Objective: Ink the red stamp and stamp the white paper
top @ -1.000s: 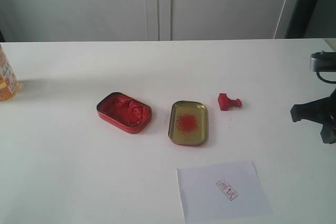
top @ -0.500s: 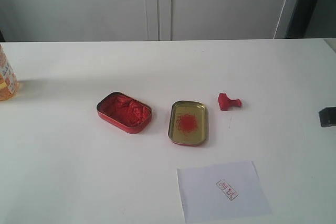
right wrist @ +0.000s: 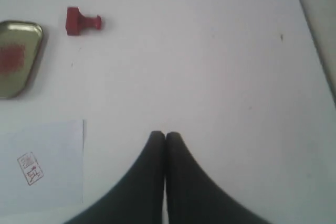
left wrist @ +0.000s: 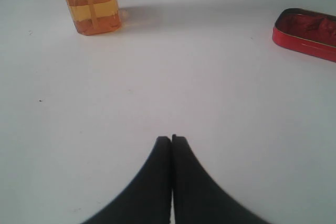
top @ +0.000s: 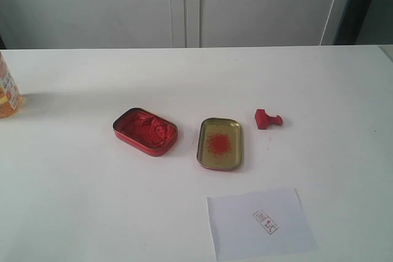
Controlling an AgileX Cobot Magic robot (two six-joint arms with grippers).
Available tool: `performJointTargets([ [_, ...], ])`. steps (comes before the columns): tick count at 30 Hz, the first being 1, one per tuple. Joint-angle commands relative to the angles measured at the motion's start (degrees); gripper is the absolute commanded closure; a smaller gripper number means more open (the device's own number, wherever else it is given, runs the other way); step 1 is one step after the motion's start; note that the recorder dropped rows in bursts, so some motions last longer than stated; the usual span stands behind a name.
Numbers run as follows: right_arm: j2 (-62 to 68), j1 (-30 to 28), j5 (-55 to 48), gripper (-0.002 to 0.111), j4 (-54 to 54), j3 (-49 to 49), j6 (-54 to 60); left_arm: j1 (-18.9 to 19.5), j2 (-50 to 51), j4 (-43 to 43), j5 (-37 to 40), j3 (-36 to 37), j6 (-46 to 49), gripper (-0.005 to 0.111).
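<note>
The red stamp (top: 267, 118) lies on its side on the white table, right of the gold-lined tin lid (top: 220, 143); the right wrist view shows the red stamp (right wrist: 80, 21) too. The white paper (top: 260, 223) lies flat near the front edge with a small red square imprint (top: 266, 221). In the right wrist view the white paper (right wrist: 42, 166) is beside my right gripper (right wrist: 165, 136), which is shut and empty over bare table. My left gripper (left wrist: 171, 140) is shut and empty, far from the stamp. Neither gripper appears in the exterior view.
A red rounded rectangular tin of red paste (top: 145, 131) sits left of the lid and shows as the red tin (left wrist: 308, 32) in the left wrist view. An orange bottle (top: 7, 89) stands at the far left edge. The table's right edge (right wrist: 315, 35) runs near my right gripper.
The right arm, seen at the right edge of the exterior view a second ago, has pulled back out of that view. The stamp, tins and paper have not moved.
</note>
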State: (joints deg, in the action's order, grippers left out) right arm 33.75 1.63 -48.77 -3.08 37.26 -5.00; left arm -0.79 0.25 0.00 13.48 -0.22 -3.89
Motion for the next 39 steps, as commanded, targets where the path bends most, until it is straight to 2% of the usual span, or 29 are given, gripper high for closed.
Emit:
performJointTargets([
  [1, -6.6, -0.6, 0.5, 0.108, -0.6, -0.9, 2.0, 0.0, -0.2, 0.0, -0.1, 0.2, -0.1, 0.107],
  [11, -18.0, -0.6, 6.4, 0.108, -0.6, -5.3, 2.4, 0.0, -0.2, 0.0, -0.1, 0.2, -0.1, 0.107],
  [23, -18.6, -0.6, 20.7, 0.108, -0.6, -14.6, 2.3, 0.0, -0.2, 0.0, -0.1, 0.2, -0.1, 0.107],
  [39, -18.6, -0.6, 19.2, 0.108, 0.3, -15.5, 2.1, 0.0, -0.2, 0.0, -0.1, 0.2, -0.1, 0.107],
])
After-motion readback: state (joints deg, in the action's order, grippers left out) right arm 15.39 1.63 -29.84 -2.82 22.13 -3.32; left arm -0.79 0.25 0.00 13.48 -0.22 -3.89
